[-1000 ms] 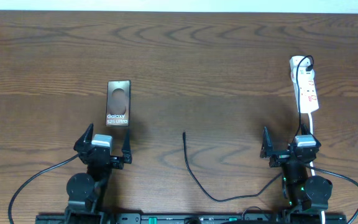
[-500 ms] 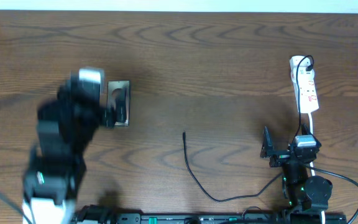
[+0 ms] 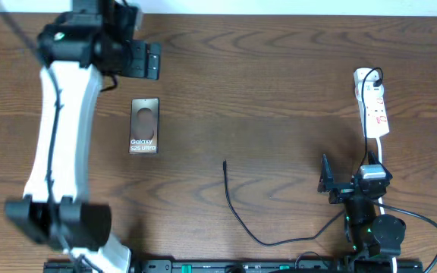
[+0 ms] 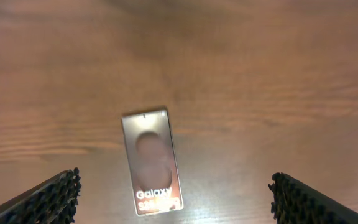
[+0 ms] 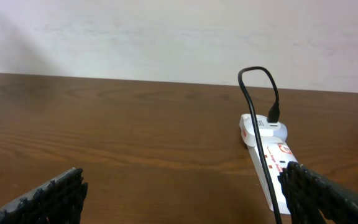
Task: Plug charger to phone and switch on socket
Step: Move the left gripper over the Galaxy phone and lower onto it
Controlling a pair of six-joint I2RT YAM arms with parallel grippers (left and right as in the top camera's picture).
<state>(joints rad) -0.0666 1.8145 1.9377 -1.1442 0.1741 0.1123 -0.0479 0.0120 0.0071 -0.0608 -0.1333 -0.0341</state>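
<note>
White "Galaxy S25 Ultra" lettering — on the phone

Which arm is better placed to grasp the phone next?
Left arm: its open jaws hover just past the phone, which shows between them in its wrist view. The right arm sits far across the table beside the socket.

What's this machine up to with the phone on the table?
A two-armed robot is set to plug a charger into a phone. Its left gripper hovers open just beyond the phone, holding nothing. The right gripper, also open and empty, sits well above the table near the socket. The charger lies loose on the table between the arms, its tip not yet in the phone.
</note>
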